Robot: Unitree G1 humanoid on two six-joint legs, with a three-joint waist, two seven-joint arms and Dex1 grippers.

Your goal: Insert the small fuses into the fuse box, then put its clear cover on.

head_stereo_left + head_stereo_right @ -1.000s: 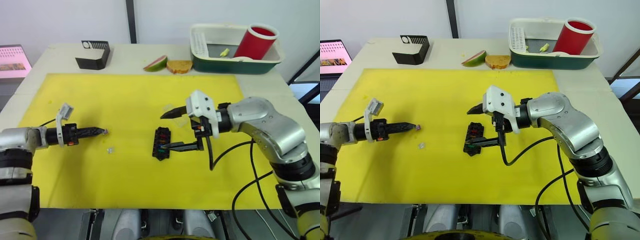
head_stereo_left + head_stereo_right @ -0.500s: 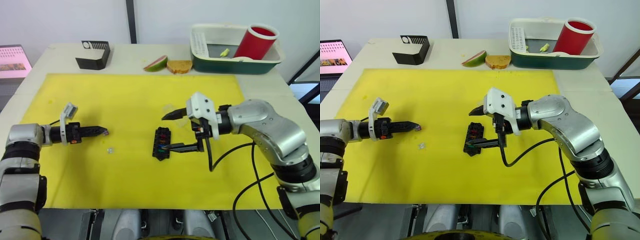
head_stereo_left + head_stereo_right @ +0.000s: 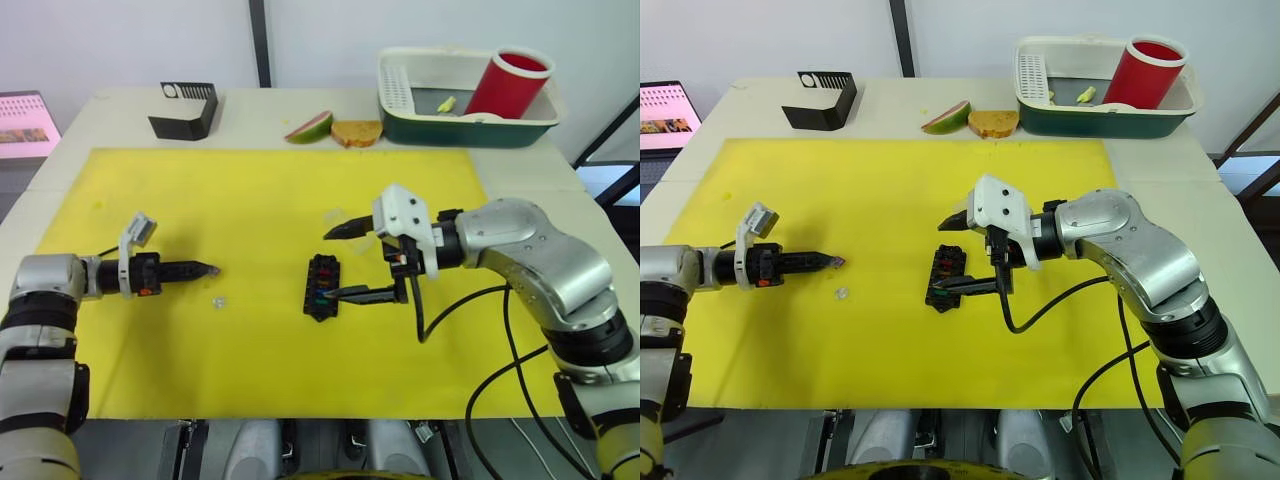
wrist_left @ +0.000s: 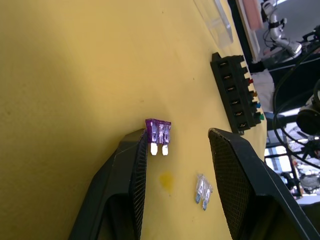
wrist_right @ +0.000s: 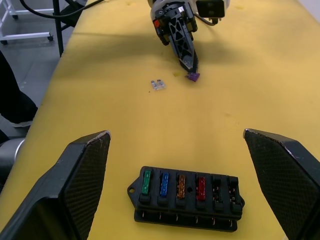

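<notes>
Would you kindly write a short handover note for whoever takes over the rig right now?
Left end effector: open, small purple translucent fuse against one fingertip, above the yellow mat.
Right end effector: open, empty, at the black rectangular fuse box.
Done: four seated fuses (green, blue, orange, red); two slots empty.
Left: insert the purple fuse and the small clear fuse lying on the mat, then fit the clear plastic cover.

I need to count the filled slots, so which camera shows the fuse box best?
The right wrist view: the fuse box faces it, with green, blue, orange and red fuses seated and two slots unfilled. The left wrist view shows it edge-on; the eye views show it small, beside the right claw.
</notes>
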